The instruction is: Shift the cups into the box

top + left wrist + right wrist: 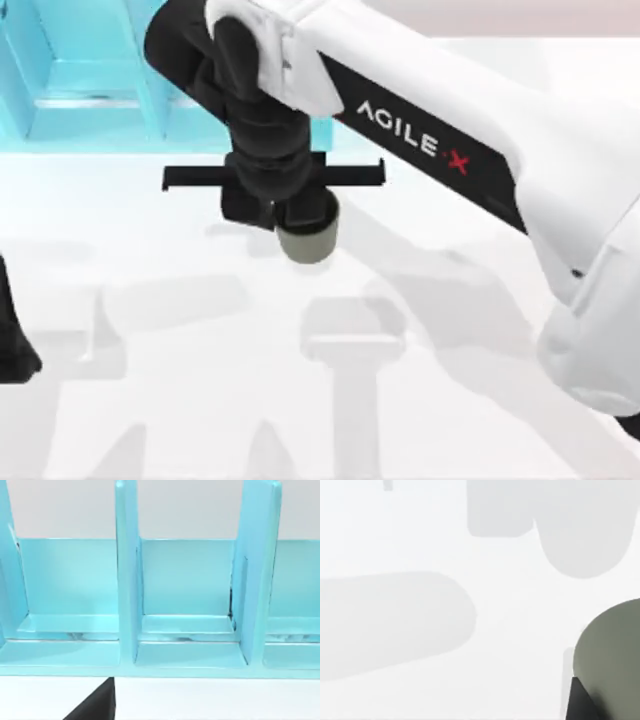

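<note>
Jaws of the right gripper (pixel 290 215) are closed on the olive-grey cup (pixel 307 238), which hangs out below the black fingers, and the cup looks lifted up off the white table (pixel 450 330), because its soft shadow lies apart from it on the table top. This cup is just in front of the light blue box (pixel 90 90), close to the box's open front edge but not inside it. The right arm (pixel 430 140) is big and white with the word AgileX on it, and it reaches across from the right side of the table toward the box. A thin black bar sits across the gripper, just in front of the box. From the right wrist view, the round grey-green side of the cup (pixel 610 655) shows near a dark bit of finger (pixel 580 700), with the white table and grey shadows behind it. The left arm (pixel 15 340) waits at the left edge of the table, in front of the box and well apart from the cup, and I cannot tell how its jaws stand. From the left wrist view, the box (pixel 185 580) shows tall blue walls that split it into several slots side by side, and a dark piece of the left gripper (pixel 95 705) pokes in near the box's front.
</note>
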### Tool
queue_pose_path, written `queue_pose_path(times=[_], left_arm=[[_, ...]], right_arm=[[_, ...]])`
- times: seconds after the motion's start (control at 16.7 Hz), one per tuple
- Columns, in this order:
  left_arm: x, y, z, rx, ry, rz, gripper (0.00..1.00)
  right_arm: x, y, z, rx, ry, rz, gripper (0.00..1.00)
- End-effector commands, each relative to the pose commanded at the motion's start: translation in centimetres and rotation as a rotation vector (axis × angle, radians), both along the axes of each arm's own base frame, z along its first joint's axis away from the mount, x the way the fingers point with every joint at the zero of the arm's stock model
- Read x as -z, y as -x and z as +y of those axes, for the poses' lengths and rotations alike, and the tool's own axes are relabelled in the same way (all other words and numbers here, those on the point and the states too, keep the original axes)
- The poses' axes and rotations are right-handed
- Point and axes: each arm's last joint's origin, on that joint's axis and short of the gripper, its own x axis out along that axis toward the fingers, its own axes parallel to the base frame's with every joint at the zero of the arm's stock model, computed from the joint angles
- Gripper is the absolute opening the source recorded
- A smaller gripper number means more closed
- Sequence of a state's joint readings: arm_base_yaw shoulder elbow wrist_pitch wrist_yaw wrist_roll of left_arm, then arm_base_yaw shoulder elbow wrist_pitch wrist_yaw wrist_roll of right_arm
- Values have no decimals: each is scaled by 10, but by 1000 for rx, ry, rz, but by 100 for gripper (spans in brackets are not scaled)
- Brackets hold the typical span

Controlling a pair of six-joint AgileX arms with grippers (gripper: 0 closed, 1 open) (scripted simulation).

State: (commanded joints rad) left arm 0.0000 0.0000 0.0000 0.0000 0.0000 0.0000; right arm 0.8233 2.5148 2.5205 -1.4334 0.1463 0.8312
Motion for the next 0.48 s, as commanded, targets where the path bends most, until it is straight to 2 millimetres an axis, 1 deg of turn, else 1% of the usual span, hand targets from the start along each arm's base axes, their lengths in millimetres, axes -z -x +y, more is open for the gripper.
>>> queue_pose_path(times=[0.12, 0.3, 0.48], left_arm=[[0, 0, 0, 0, 0, 0, 100], [0, 0, 0, 0, 0, 0, 100], [0, 0, 0, 0, 0, 0, 100]], right_arm=[[-7, 5, -16, 0, 5, 2, 0], [-11, 15, -40, 1, 13, 8, 0], [-17, 24, -56, -2, 3, -2, 0]])
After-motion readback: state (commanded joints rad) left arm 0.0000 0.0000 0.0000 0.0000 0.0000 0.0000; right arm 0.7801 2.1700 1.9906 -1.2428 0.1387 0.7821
